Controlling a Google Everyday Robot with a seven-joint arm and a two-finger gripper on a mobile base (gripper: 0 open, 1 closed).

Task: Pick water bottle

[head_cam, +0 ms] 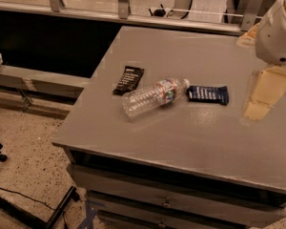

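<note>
The water bottle point(153, 97) lies on its side near the middle of the grey table point(181, 142). It is clear ribbed plastic with a red-and-green label band, and its white cap points right. My gripper point(255, 66) hangs over the table's right side, well to the right of the bottle and apart from it. Its two beige fingers point(266, 90) stand apart with nothing between them. The white arm housing point(276, 32) sits above them.
A black snack wrapper point(128, 80) lies just left of the bottle. A dark blue snack bar point(208, 94) lies just right of the cap. Drawers point(167, 202) sit under the tabletop. A railing point(133, 13) runs behind the table. A cable lies on the speckled floor point(24, 175) at left.
</note>
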